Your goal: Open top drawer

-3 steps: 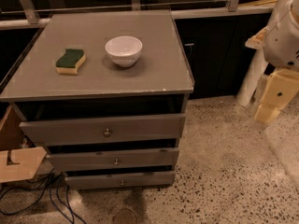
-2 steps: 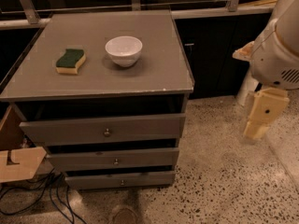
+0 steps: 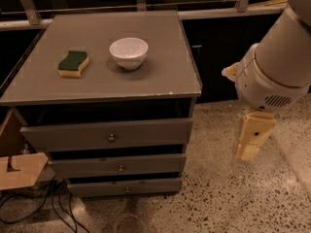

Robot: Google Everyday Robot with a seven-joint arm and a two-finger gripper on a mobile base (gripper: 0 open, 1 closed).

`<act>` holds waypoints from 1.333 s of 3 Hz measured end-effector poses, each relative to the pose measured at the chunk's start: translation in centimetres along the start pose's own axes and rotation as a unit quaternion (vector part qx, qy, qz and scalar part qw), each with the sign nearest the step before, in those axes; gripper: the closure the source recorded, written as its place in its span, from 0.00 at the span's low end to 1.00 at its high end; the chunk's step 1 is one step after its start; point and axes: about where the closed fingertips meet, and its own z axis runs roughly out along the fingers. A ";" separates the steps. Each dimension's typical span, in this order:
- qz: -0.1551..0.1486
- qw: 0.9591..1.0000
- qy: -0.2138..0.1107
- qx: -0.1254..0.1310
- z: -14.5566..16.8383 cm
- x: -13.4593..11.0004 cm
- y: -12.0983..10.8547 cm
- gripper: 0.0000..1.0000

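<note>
Top drawer (image 3: 146, 132), lower centre-left of frame, with small round knob (image 3: 111, 138) at its middle. Gripper (image 3: 250, 144) hangs at right, over the speckled floor (image 3: 218, 198), well apart from it; it is empty; whether it is open or closed cannot be told. Risk: too low an approach would catch the middle drawer's knob (image 3: 120, 168) instead.

The worktop (image 3: 160, 76) is matt grey, as is the top drawer (image 3: 146, 134), whose knob (image 3: 111, 138) is dull silver. The bowl (image 3: 129, 53) is plain white; the sponge (image 3: 74, 63) is dark green over yellow. At the frame's right the pincer (image 3: 249, 152) is pale cream-yellow under a white arm (image 3: 272, 76). The floor (image 3: 228, 198) is beige, speckled black and white.
</note>
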 end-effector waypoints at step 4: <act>-0.001 0.999 -0.052 -0.015 11.2 -6.4 2.4 0.00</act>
